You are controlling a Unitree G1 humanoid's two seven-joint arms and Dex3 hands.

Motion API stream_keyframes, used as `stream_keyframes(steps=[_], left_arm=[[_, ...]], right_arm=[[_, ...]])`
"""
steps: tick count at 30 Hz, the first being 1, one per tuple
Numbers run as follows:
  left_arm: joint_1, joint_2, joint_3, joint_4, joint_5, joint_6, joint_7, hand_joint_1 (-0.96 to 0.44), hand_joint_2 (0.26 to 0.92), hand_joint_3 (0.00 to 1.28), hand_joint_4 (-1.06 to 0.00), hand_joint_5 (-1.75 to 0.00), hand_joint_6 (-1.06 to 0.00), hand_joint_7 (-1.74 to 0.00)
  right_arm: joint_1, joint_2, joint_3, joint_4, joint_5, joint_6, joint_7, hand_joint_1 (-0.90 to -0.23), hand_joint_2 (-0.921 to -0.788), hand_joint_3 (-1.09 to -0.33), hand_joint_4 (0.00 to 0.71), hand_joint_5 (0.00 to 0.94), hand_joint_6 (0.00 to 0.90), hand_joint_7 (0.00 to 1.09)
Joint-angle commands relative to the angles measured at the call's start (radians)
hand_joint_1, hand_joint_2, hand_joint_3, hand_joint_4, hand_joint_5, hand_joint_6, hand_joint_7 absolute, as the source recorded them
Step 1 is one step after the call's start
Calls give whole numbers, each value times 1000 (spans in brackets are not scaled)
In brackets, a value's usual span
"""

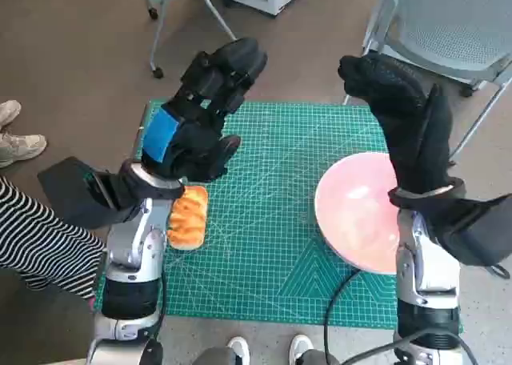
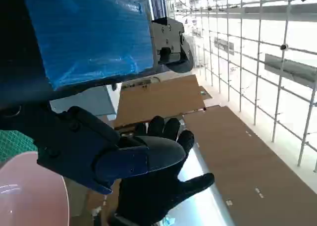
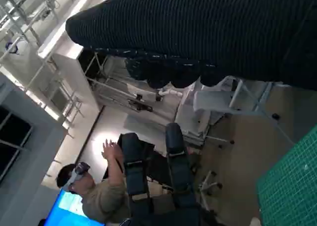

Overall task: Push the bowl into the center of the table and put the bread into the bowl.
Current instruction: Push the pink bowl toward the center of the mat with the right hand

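Observation:
The pink bowl (image 1: 358, 213) stands on the right side of the green cutting mat (image 1: 272, 221), at its right edge. The bread (image 1: 188, 217), a golden ridged loaf, lies at the mat's left edge, partly under my left wrist. My left hand (image 1: 210, 101) is lifted above the mat's far left corner, fingers stretched out and holding nothing. My right hand (image 1: 400, 113) is raised over the bowl's far side, fingers apart and empty. The left wrist view shows the blue-taped left hand (image 2: 94, 87), the gloved right hand (image 2: 158, 186) beyond it, and a part of the bowl (image 2: 27, 196).
A grey chair (image 1: 448, 29) stands past the table's far right corner and a wheeled frame (image 1: 172, 13) at the far left. A person's striped sleeve (image 1: 36, 237) and shoes (image 1: 16, 137) are on the left. A seated person (image 3: 94, 194) appears in the right wrist view.

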Motion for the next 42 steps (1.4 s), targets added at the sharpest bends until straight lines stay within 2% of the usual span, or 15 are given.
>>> stream_keyframes(steps=[1, 42], left_arm=[[8, 1, 3, -13, -14, -1, -5, -542, 737, 624, 1, -209, 1, -625], [7, -9, 6, -14, -14, 9, 6, -541, 735, 601, 1, -243, 1, -641]], right_arm=[[8, -5, 4, -3, -7, 21, -7, -680, -921, -703, 173, 2, 9, 643], [13, -7, 1, -3, -2, 19, 1, -679, -921, -703, 179, 3, 10, 660]])
